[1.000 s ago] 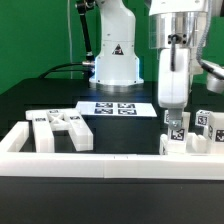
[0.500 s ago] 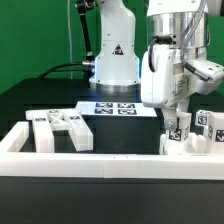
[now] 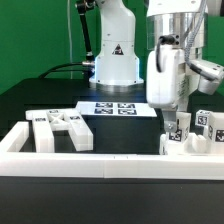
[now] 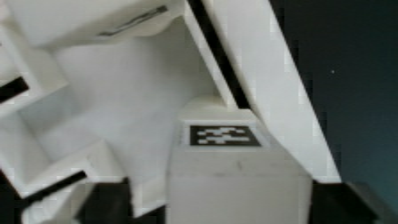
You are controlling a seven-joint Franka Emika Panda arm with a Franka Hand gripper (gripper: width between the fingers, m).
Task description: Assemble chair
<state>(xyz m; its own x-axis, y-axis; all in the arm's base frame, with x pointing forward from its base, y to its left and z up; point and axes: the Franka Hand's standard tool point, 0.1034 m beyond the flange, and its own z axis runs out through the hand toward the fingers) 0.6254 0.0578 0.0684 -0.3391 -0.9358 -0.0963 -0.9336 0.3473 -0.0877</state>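
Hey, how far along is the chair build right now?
Done: no finished chair shows; white parts sit in two clusters. In hand: the gripper is at the tagged part in the right cluster; grip unclear. Left: the left cluster lies untouched by the front rail, so most joining likely remains.

Matte white chair parts, perhaps plastic, sit on a smooth black table.
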